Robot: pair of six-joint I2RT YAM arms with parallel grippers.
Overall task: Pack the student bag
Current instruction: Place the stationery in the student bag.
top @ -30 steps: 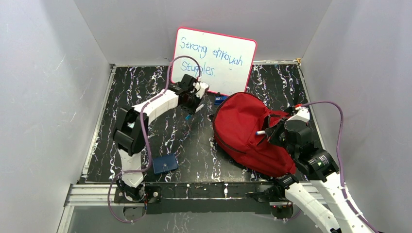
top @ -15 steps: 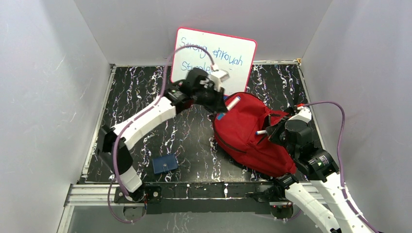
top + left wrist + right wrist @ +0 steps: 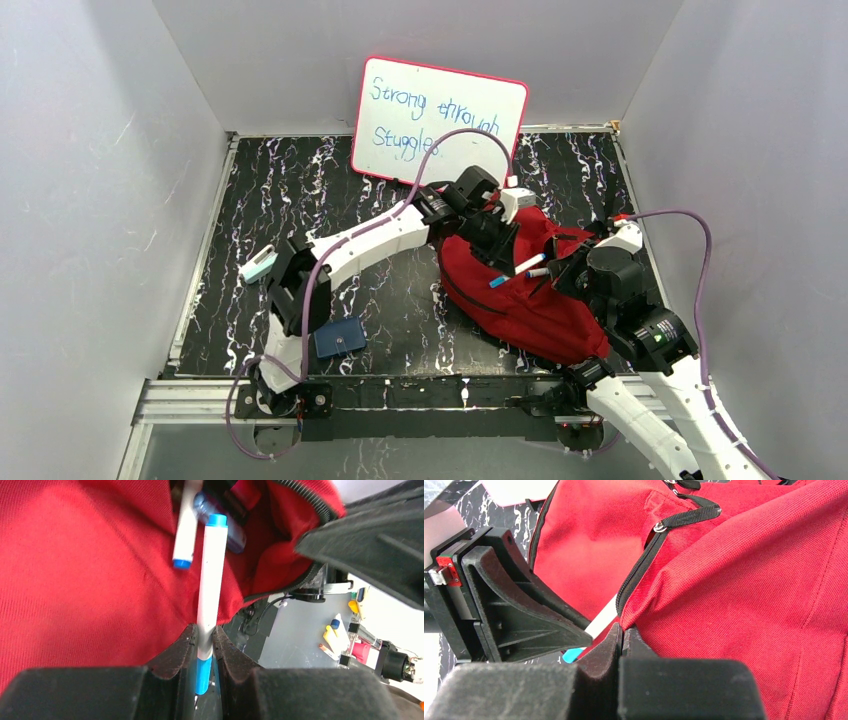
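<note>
A: Far left first?

B: Flat blue pad (image 3: 340,337) lies on the black marbled table (image 3: 300,200), near the left arm's base. Behind it a pink-edged whiteboard (image 3: 440,125) leans on the back wall, with blue handwriting on it.

A: Left arm?

B: It stretches across the table to the right, over the bag. The left gripper (image 3: 204,637) is clamped on a white marker (image 3: 210,580), one finger on each side of the barrel near its blue tail end. The blue cap end points into the bag's opening.

A: Where's the bag?

B: The student bag (image 3: 520,310) lies on the right half of the table, in front of the whiteboard's right corner and just ahead of the right arm. Its zipper is open at the top.

A: Anything in it?

B: A second marker (image 3: 184,530), white with a blue end, sticks out of the opening just beside the held one. There's also something bluish and translucent next to it, but I can't tell what it is.

A: Right side?

B: The right gripper (image 3: 622,632) is pinched tight on the bag's red fabric, right at the zipper edge, with the fingers pressed together and cloth between them. From the right wrist camera, the left gripper's black finger sits close by on the left, and a bit of the white marker shows between the two.
</note>
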